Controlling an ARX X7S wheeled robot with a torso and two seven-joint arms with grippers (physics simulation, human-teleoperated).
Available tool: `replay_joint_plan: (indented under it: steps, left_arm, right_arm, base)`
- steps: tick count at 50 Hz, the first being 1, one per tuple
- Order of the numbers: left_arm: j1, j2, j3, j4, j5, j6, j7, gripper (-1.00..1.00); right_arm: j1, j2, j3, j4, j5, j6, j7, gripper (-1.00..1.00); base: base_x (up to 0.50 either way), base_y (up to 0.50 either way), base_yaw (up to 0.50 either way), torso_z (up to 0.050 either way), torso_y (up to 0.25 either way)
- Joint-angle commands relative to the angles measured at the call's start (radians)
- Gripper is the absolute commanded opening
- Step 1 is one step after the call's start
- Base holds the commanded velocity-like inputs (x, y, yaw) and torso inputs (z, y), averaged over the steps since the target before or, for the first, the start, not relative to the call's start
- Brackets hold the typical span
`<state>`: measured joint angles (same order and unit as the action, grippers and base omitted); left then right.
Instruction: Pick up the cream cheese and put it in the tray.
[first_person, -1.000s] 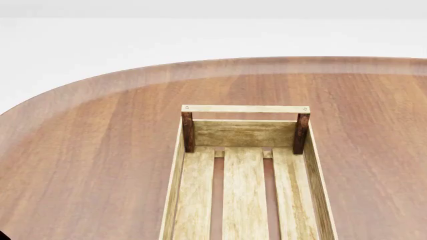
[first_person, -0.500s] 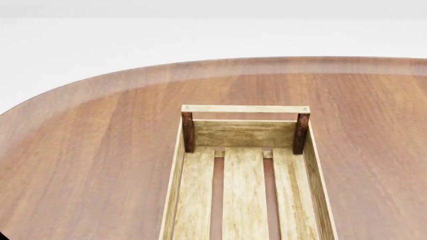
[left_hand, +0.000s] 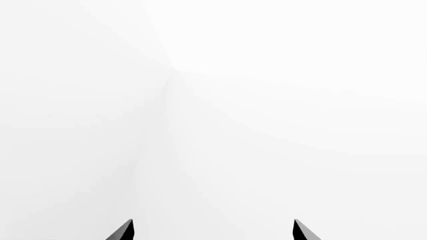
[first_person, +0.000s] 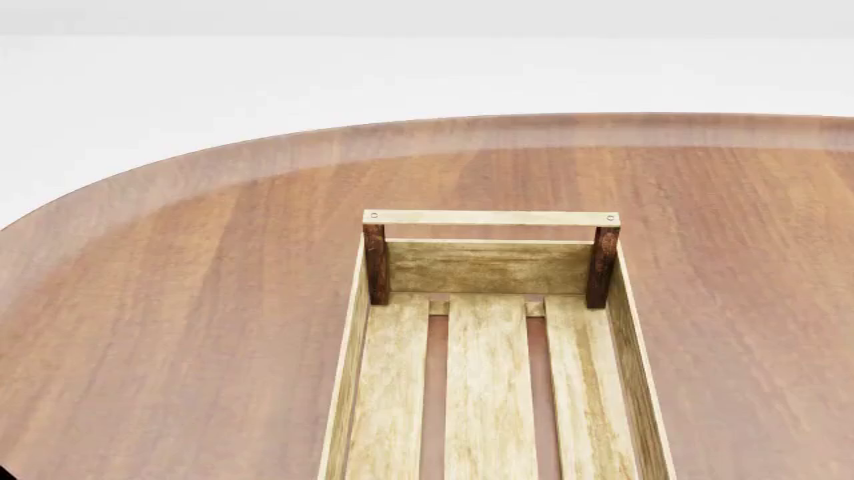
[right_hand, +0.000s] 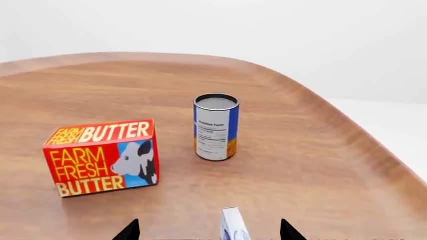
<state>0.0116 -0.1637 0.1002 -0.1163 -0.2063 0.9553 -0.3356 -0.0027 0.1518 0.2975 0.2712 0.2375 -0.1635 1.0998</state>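
The jaws of the right gripper (right_hand: 209, 231) are standing spread wide, only their two dark tips showing in the right wrist view, with nothing clamped between them. The cream cheese (right_hand: 233, 226) is sitting on edge on the tabletop (right_hand: 313, 165) in the gap between those tips, closer to the right-hand one and touching neither; only its white upper end with a bit of blue print is showing. The jaws of the left gripper (left_hand: 213, 231) are also standing wide apart and holding nothing, and the left wrist view is showing only blank white beyond them. Farther out from the right gripper, a blue-and-orange can (right_hand: 216, 127) is standing upright toward the tabletop's curved far edge. The red butter box (right_hand: 101, 157) is resting well apart from the can, nearer the tabletop's middle. In the head view, the tray (first_person: 355, 350) is lying lengthwise on the tabletop, its slatted bottom bare in the part showing, its dark-posted end pointing toward the far rounded edge.
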Motion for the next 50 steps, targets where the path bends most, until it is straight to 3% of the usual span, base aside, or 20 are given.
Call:
replay_joint_plan:
  steps: [1,50]
  left_arm:
    - [-0.003,-0.001,-0.001,-0.002,-0.001,-0.003,-0.005,1.00]
    - [-0.004,-0.003,-0.004,-0.005,0.012,0.000,-0.023,1.00]
  right_arm:
    - [0.008,0.005,0.004,0.034,0.001,-0.011,0.008,1.00]
    - [0.075,0.037,0.031,0.258,0.022,-0.088,0.001,1.00]
  base:
    - [0.00,0.00,0.00,0.000,0.000]
    - [0.00,0.00,0.00,0.000,0.000]
